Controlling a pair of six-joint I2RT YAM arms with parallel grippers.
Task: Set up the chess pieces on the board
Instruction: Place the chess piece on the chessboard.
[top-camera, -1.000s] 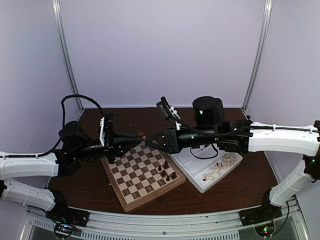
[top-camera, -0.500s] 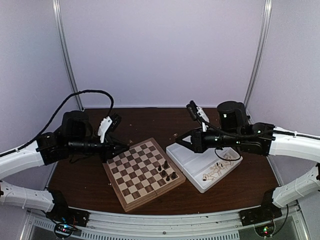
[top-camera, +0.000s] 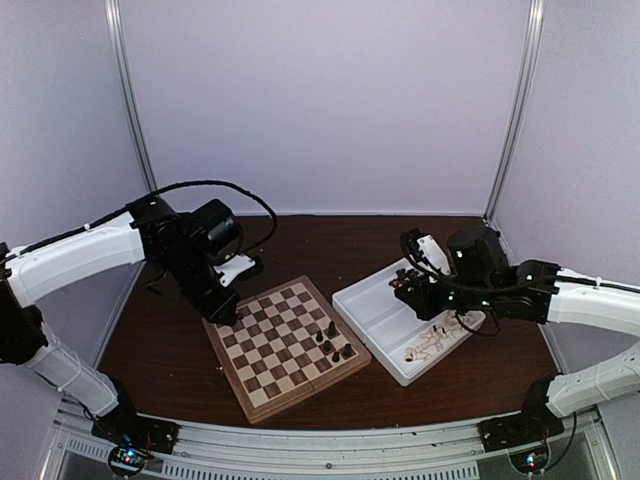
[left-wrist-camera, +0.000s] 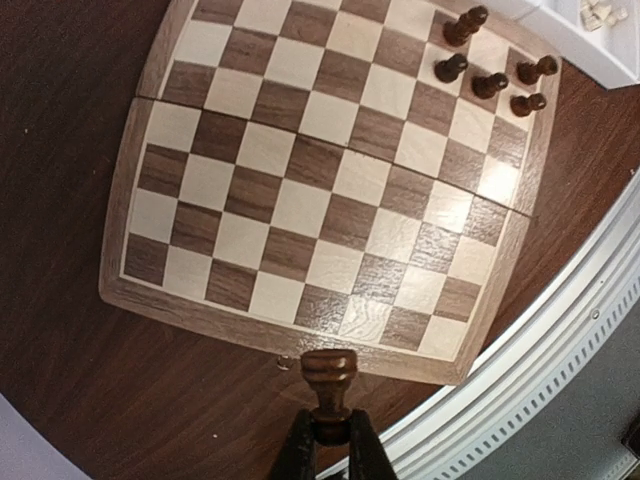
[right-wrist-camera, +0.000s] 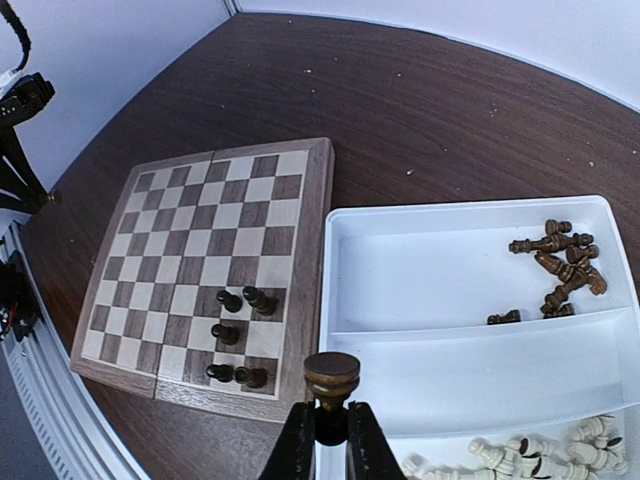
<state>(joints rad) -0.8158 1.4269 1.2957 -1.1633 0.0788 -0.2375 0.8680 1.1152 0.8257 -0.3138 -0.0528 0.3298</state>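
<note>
Pinching dark brown wooden chessmen (left-wrist-camera: 328, 372), the left claw (left-wrist-camera: 328, 430) is hovering beside the checked wooden chessboard (left-wrist-camera: 300, 200) and the right claw (right-wrist-camera: 331, 428) over the white plastic tray (right-wrist-camera: 440, 265).

Left of the board (top-camera: 285, 345), the left arm (top-camera: 75, 255) wears smooth white shells between black, drum-shaped joints. A black cable (top-camera: 215, 188) arcs over its far end. Right of the board, the right arm (top-camera: 590, 300) matches it, with white shells and black joint housings. Each wrist carries a small white mount (top-camera: 232, 268) and ends in slim black fingers (left-wrist-camera: 298, 455). Black bases (top-camera: 135, 425) stand nearer than the board.
</note>
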